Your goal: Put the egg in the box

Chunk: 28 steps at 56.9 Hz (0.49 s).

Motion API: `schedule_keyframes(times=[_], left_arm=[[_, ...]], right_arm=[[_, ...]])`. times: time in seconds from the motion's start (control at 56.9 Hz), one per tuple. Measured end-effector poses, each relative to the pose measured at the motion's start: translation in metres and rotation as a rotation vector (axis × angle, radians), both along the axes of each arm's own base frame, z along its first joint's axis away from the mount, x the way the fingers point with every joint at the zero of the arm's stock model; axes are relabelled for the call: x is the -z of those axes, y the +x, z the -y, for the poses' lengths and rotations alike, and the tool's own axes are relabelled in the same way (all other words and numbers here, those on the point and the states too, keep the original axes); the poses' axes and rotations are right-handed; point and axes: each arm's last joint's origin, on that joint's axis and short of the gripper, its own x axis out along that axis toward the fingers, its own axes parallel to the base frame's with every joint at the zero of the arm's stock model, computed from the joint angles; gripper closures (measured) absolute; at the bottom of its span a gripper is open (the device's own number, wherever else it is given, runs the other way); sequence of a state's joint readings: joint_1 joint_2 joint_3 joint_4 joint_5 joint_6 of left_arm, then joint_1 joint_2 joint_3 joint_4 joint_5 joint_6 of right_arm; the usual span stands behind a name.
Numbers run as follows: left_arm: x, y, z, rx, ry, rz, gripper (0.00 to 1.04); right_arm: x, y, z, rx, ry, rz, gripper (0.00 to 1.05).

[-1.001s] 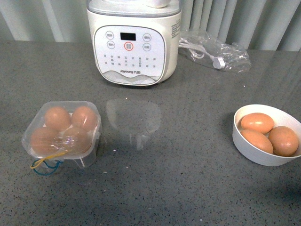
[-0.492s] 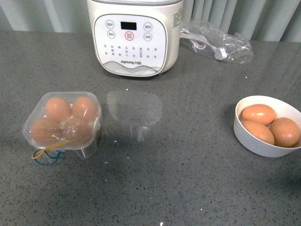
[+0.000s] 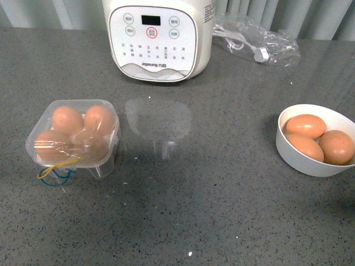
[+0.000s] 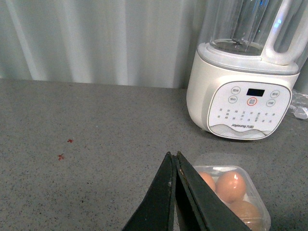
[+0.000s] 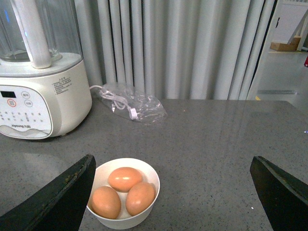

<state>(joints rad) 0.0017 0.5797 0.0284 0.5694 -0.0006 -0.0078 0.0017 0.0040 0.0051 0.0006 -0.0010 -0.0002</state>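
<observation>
Front view is showing the grey speckled countertop (image 3: 222, 210) with neither arm in sight. The small clear plastic four-cell egg carton (image 3: 73, 137) is sitting at about nine o'clock, and all four cells are looking filled with smooth orange-brown eggs, so whichever is the task's egg (image 3: 91, 142) is probably already lying inside; the near-right one is my guess. The hinged clear lid seems to be folding over the front pair, with yellow and blue rubber bands (image 3: 54, 173) trailing loose at the carton's seven o'clock corner, so closing up is likely what remains.

At three o'clock the round white bowl (image 3: 288, 158) is holding three more brown eggs, kept well apart from the carton, presumably as the supply. The white blender base with its button panel (image 3: 158, 41) is standing at twelve o'clock, a clear plastic bag with a white cable (image 3: 256, 43) beside it at one o'clock.

Left wrist view is adding what the front cannot: the left gripper (image 4: 174, 159) is hanging at the carton's left side with its black jaws pressed together, empty. Right wrist view is showing the right gripper (image 5: 173, 183) spread wide over the bowl, holding nothing, plus the blender's clear jug (image 5: 33, 29).
</observation>
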Motion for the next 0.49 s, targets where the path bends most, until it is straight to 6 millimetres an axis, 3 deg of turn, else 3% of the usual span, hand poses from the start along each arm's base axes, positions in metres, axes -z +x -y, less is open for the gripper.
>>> schedule_keyframes(times=[0.492], left_arm=[[-0.004,-0.02,0.0,0.0,0.0,0.014,1.01]], right_arm=[[0.0,0.0,0.0,0.0,0.0,0.0,0.07]])
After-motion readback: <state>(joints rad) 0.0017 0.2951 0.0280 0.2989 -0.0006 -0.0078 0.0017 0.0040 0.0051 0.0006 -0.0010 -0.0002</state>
